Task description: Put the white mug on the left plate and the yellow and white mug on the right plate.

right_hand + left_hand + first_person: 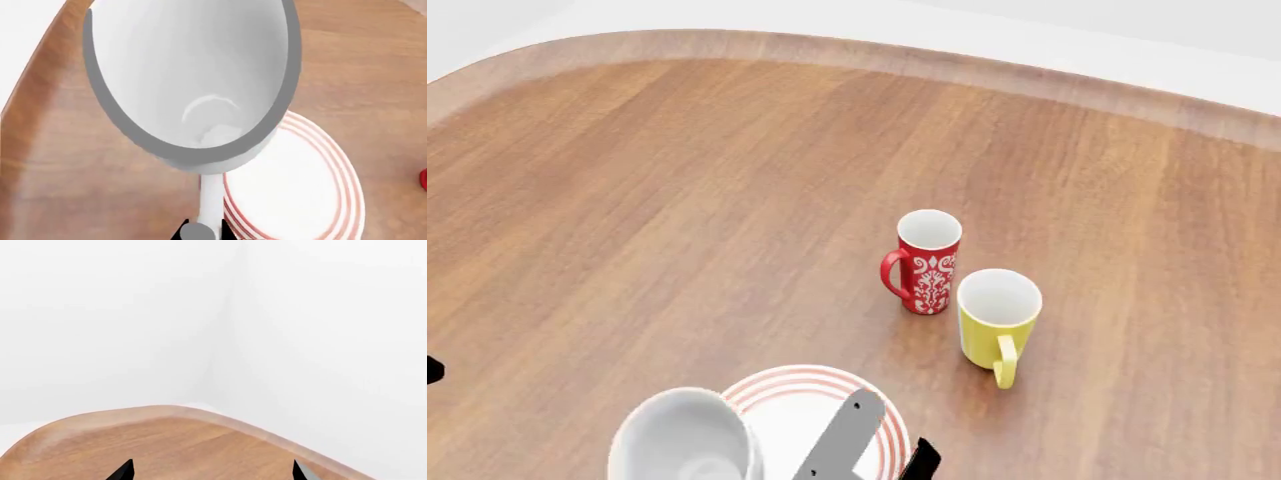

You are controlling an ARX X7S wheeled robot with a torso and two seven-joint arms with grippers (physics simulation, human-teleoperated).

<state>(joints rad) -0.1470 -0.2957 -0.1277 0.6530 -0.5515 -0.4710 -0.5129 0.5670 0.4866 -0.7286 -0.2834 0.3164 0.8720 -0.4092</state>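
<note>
The white mug hangs at the bottom of the head view, just left of a ring-rimmed plate. My right gripper is shut on its handle, and the mug fills the right wrist view, with the plate below and beside it. I cannot tell which plate this is; the other is out of view. The yellow and white mug stands upright to the right, handle toward me. My left gripper is open and empty over bare wood.
A red floral mug stands upright, close behind and left of the yellow one. The wooden table has a rounded far edge against white walls. A grey link of my right arm crosses the plate.
</note>
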